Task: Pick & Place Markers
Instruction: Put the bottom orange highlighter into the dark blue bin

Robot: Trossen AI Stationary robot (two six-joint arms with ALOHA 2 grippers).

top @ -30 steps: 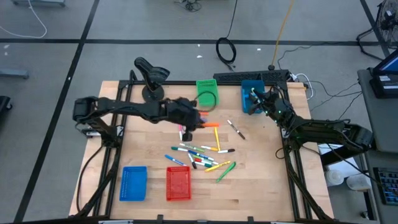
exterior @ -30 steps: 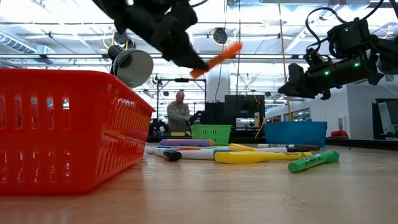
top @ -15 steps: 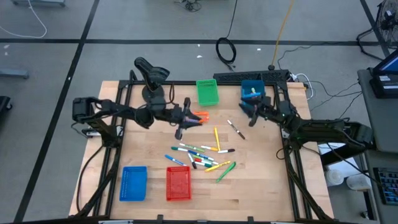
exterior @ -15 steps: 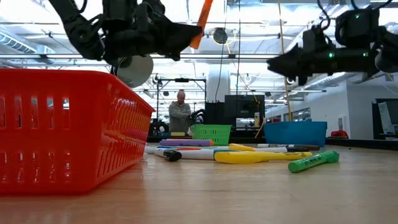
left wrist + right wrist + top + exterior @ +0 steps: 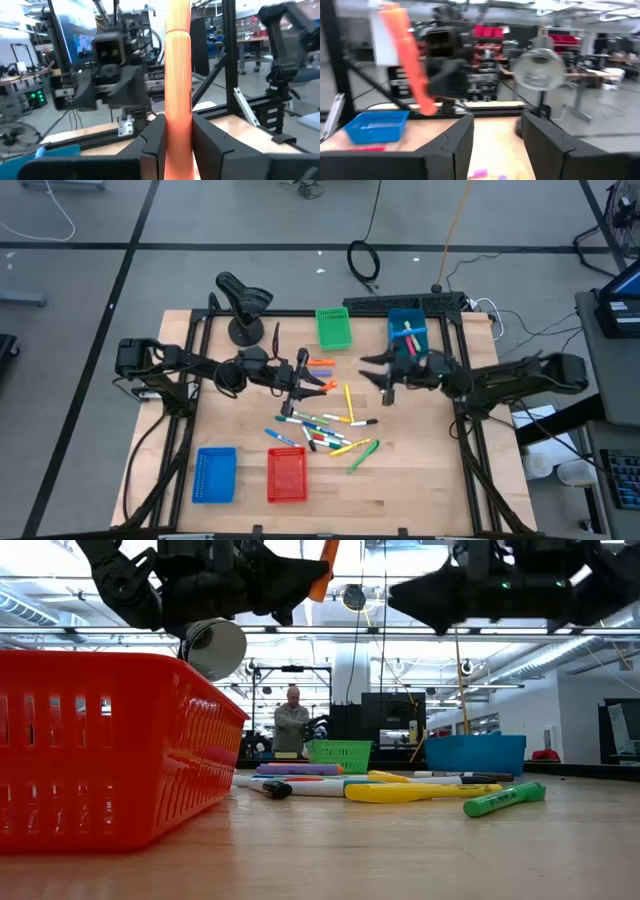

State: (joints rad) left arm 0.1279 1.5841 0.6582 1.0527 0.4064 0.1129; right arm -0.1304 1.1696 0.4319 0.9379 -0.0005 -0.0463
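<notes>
Left end effector [image 5: 177, 132] clamped on orange marker [image 5: 177, 75], held upright above desk [image 5: 420, 480] centre. Right end effector [image 5: 497, 142] open, empty, facing it. Remaining markers [image 5: 320, 430] scattered mid-desk. Marker light, stiff, slick-barrelled; grip mid-barrel.

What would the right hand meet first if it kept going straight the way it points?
Most likely the orange marker clamped in the left hand. The right hand, fingers apart and empty, faces it across the gap, though depth is hard to judge.

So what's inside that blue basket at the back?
The blue basket holds at least two markers, one blue, one pinkish. From the low view its solid wall hides the contents, so there may be more.
</notes>
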